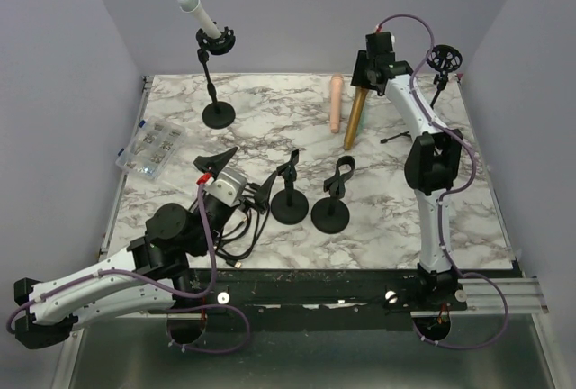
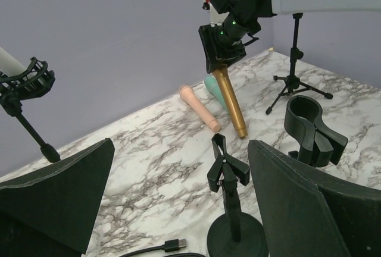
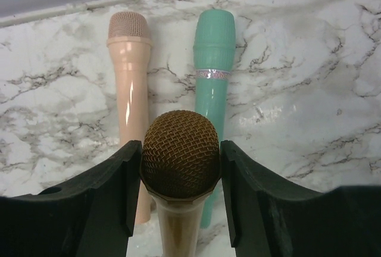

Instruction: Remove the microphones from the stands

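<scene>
Gold microphone (image 1: 355, 119) is out of any stand, and we have it by the head in the right gripper (image 1: 367, 78), whose fingers (image 3: 113, 191) are closed snugly on either side of the mesh. It hangs tilted at the back of the marble table (image 1: 387, 218), its tail apparently touching down just beside the pink microphone (image 1: 336, 104) and the teal microphone (image 3: 213, 60), both lying flat. For this one, we'd say only the release is left. Our left gripper (image 2: 178, 200) sits near the front with fingers spread wide, gripping nothing. Over at the back left, a white microphone (image 1: 200, 13) still sits in its stand (image 1: 216, 92), so if that counts, more work is ahead.
</scene>
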